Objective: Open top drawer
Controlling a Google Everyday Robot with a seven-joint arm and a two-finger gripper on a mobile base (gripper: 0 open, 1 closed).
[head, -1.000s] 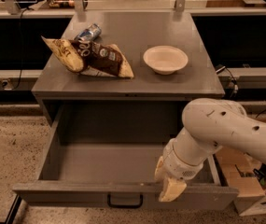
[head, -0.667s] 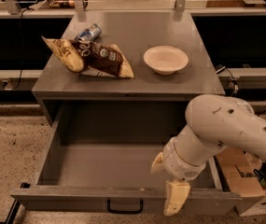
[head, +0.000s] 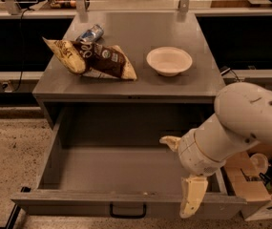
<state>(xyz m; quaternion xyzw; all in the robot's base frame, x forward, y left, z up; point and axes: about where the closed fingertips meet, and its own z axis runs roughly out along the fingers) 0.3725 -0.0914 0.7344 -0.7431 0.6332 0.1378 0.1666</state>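
1. A white bowl (head: 169,60) sits upright on the grey tabletop (head: 140,30), above and beyond the gripper (head: 177,176), which hangs low at the right of the view.
2. A crumpled snack bag (head: 91,60), brown with yellow ends, lies on the tabletop, up and well to the left of the gripper, apart from the bowl.
3. A blue and silver can (head: 91,33) lies on its side just behind the bag.
4. A cardboard box (head: 243,181) stands just right of the gripper.
5. Speckled floor (head: 11,149) spreads far to its left.
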